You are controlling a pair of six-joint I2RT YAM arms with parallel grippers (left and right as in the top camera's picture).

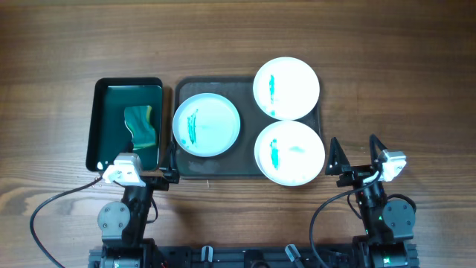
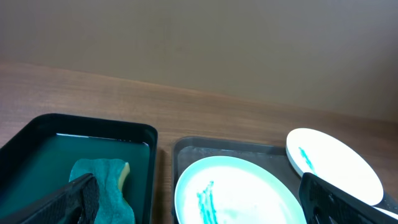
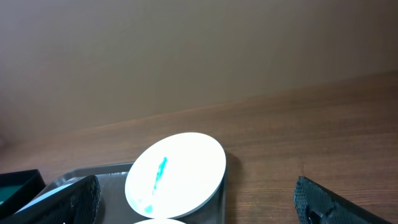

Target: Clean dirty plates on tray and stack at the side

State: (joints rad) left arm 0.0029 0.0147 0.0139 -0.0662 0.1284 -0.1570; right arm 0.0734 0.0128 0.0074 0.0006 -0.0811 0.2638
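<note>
Three white plates with teal streaks lie on the dark grey tray (image 1: 249, 83): one at the left (image 1: 206, 124), one at the back right (image 1: 286, 88) overhanging the rim, one at the front right (image 1: 289, 152). My left gripper (image 1: 169, 158) is open and empty at the tray's front left corner. In the left wrist view its fingers (image 2: 205, 202) frame the left plate (image 2: 239, 193). My right gripper (image 1: 354, 151) is open and empty, just right of the front right plate. The right wrist view shows the back right plate (image 3: 175, 173) between its fingers (image 3: 196, 200).
A smaller black tray (image 1: 100, 123) with green liquid and a teal-and-yellow sponge (image 1: 141, 124) stands left of the grey tray. Bare wood tabletop (image 1: 394, 82) lies to the right and behind.
</note>
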